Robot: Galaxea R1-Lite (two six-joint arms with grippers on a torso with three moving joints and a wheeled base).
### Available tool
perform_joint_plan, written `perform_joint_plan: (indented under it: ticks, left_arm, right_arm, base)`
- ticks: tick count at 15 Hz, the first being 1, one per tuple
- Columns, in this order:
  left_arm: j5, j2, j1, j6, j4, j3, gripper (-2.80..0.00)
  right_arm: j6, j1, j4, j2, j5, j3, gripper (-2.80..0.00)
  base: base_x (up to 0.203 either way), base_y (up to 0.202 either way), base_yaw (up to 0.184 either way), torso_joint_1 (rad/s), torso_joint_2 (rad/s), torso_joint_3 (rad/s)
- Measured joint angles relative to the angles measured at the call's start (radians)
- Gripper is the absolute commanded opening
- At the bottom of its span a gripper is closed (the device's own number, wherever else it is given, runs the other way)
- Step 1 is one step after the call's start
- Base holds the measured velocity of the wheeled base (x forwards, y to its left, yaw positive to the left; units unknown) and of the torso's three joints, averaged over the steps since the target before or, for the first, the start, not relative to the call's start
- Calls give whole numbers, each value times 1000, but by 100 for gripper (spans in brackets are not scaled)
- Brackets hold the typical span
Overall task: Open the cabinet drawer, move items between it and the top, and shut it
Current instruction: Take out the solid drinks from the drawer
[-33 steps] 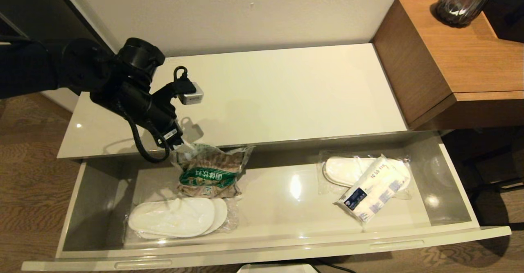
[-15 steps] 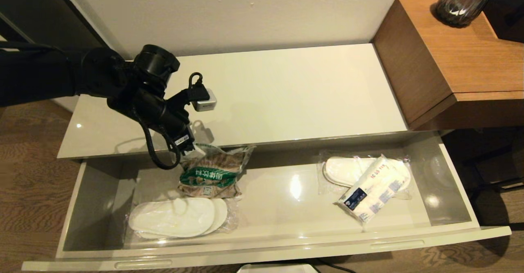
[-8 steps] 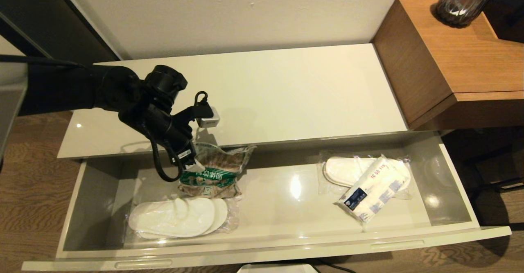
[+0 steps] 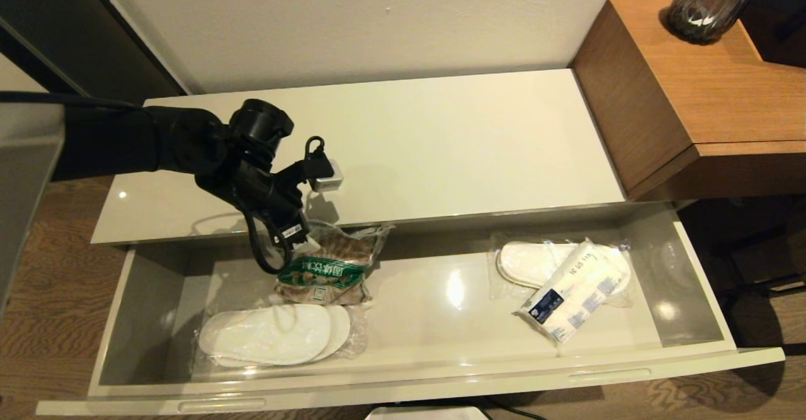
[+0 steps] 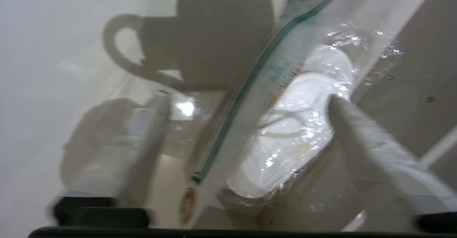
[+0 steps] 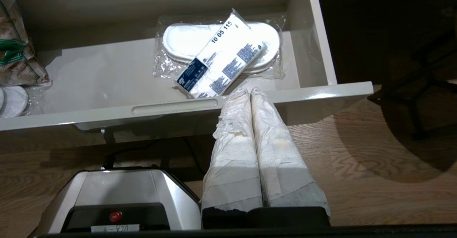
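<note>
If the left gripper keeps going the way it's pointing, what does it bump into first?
Probably the snack bag. The left gripper is open, with the bag's sealed top edge between its fingers; the wrapped slippers lie further along, though depth is hard to judge.

Left arm reaching in from nine o'clock, left gripper (image 5: 246, 106) angled downward, fingers (image 5: 360, 131) spread wide. Right gripper (image 6: 250, 92) parked low, fingers pressed together.
</note>
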Motion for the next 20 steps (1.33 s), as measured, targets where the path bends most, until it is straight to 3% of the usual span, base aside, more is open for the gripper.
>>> perform_joint_plan:
  ticks: [8, 15, 18, 20]
  left_arm:
    - [-6, 1, -1, -11, 12, -5, -280]
    - [-7, 6, 1, -22, 14, -136, -280]
    - [-7, -44, 3, -38, 80, -175, -280]
    - [-14, -117, 0, -48, 212, -176, -280]
  right_arm:
    - [0, 0, 0, 0, 0, 0, -280]
    - [0, 0, -1, 0, 0, 0, -280]
    - [0, -2, 0, 0, 0, 0, -280]
    - [0, 0, 0, 0, 0, 0, -280]
  base:
    - [0, 0, 0, 0, 0, 0]
    - [0, 0, 0, 0, 0, 0]
    - [0, 0, 0, 0, 0, 0]
    - [0, 0, 0, 0, 0, 0]
